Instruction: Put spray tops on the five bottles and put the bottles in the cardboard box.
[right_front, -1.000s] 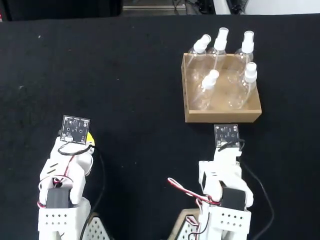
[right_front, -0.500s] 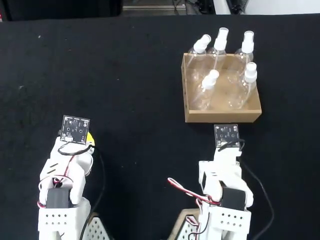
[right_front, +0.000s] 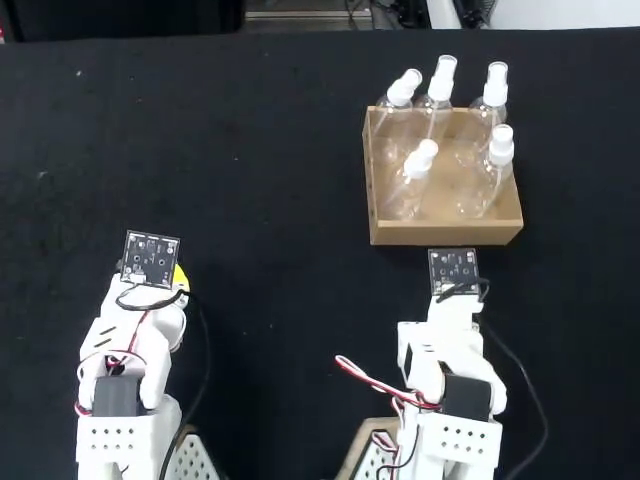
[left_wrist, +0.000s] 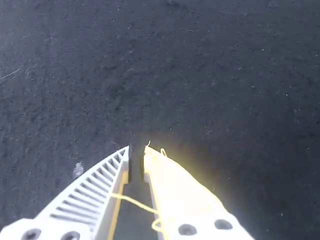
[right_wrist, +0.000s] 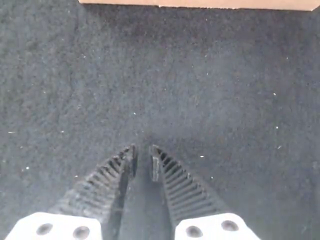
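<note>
Bottles (right_front: 410, 182) inside cardboard box (right_front: 445, 236); right claw (right_wrist: 142, 156) near its edge

Worktop (right_front: 250, 150): black felt-like cloth, matte, runs to left, right and near edges of high view. Lint specks scattered over it; pale fleck (right_front: 78, 72) near far-left corner. Close up in wrist views, cloth looks fuzzy, dotted with white dust. Beyond far edge: dark bulky shape (right_front: 130, 18) at left, cable tangle (right_front: 385, 12) near middle, white surface (right_front: 565, 12) at right. Light even, shadows soft.
</note>
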